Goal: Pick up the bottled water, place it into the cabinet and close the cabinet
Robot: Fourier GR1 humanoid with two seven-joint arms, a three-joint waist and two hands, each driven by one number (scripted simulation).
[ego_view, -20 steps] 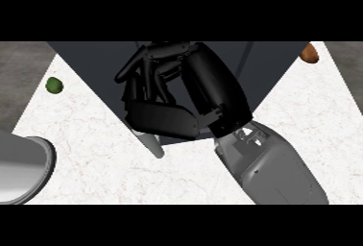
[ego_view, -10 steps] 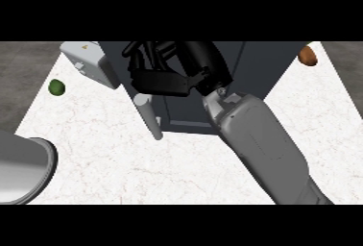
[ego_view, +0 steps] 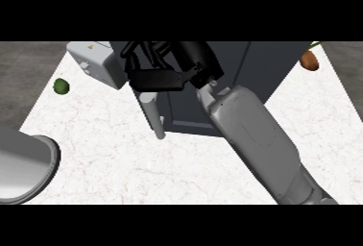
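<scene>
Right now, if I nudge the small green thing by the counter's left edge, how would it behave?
The green thing looks rounded, so it would probably roll. It sits near the counter edge, so it might fall off.

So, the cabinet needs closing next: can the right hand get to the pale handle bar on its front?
Probably yes: the right hand sits just above the bar on the cabinet, and nothing shows between them.

The right hand (ego_view: 160,78), on its grey forearm (ego_view: 255,139), is against the dark grey cabinet (ego_view: 245,67) above a pale handle (ego_view: 153,115), on a white counter (ego_view: 127,163) with a green item (ego_view: 62,86) left and a brown item (ego_view: 309,60) right.
</scene>
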